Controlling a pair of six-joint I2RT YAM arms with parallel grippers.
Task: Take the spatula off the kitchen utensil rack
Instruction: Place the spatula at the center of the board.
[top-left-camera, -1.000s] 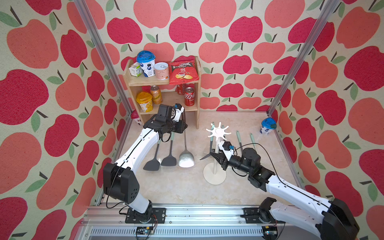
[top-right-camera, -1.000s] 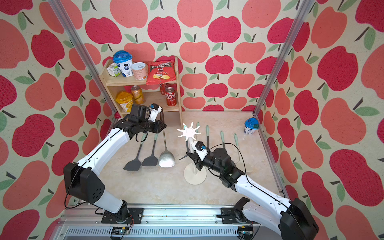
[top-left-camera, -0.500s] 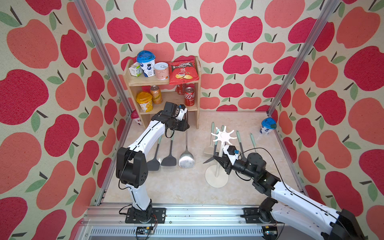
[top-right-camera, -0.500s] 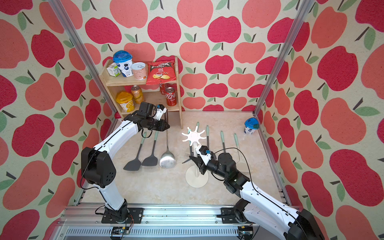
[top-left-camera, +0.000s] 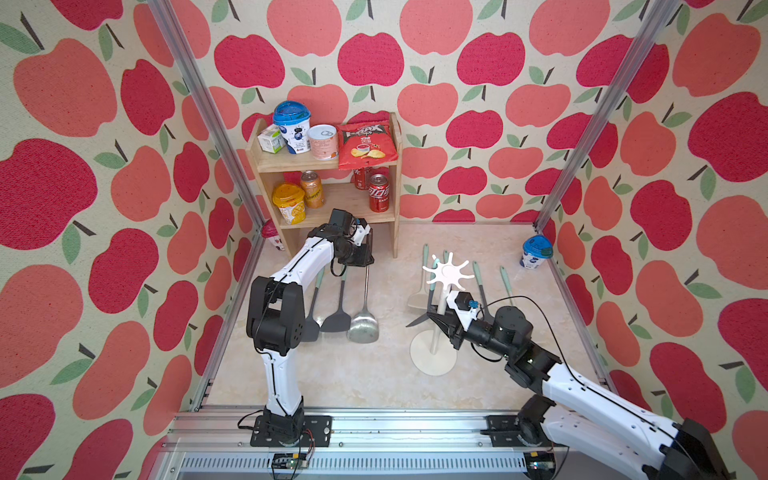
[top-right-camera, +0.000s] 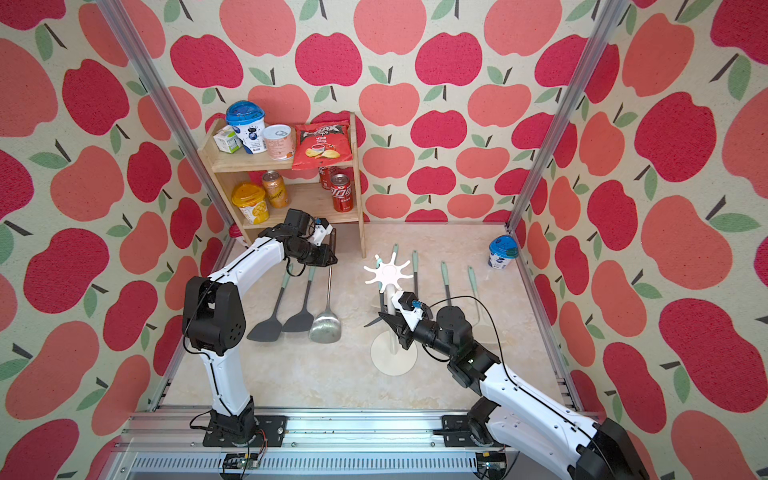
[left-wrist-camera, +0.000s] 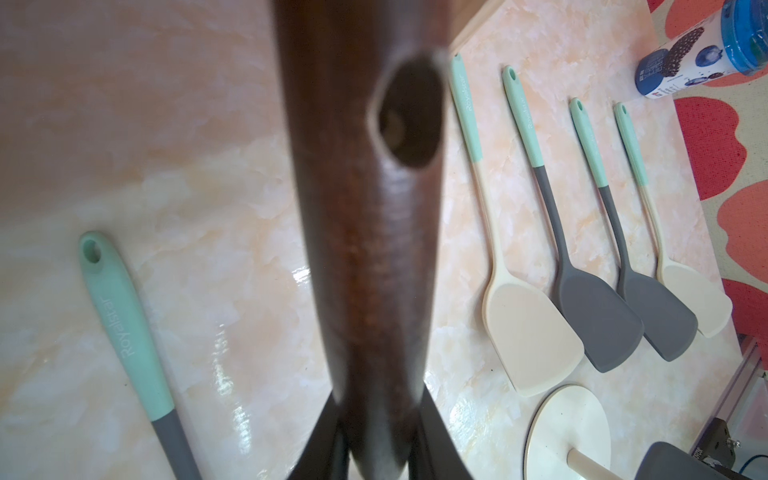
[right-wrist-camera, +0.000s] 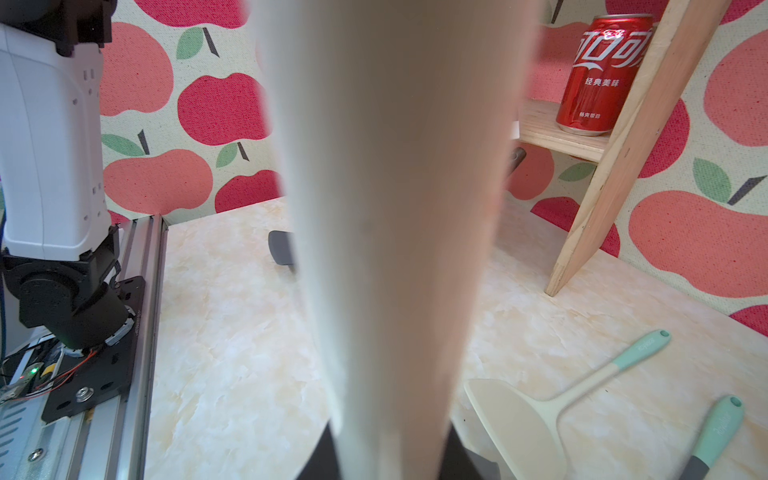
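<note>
The spatula (top-left-camera: 363, 326) has a steel blade and a brown wooden handle (left-wrist-camera: 365, 249). My left gripper (top-left-camera: 360, 262) is shut on that handle, in front of the wooden shelf; the blade rests low by the table. The kitchen utensil rack (top-left-camera: 449, 272) stands mid-table, white, with a star top and a round base (top-left-camera: 432, 359). My right gripper (top-left-camera: 438, 322) is shut on its pole (right-wrist-camera: 390, 208). A grey spatula (top-left-camera: 415, 322) with a teal handle hangs from a prong beside that gripper.
Two dark spatulas (top-left-camera: 338, 320) lie left of the steel one, near the left arm. Several teal-handled spatulas (left-wrist-camera: 532, 324) lie behind the rack. A wooden shelf (top-left-camera: 395, 166) with cans and cups stands at the back. A blue cup (top-left-camera: 536, 251) sits back right.
The left arm's elbow has swung forward and down, away from its base, the gripper keeping the spatula handle. The right gripper and the rack have slid slightly to the right.
</note>
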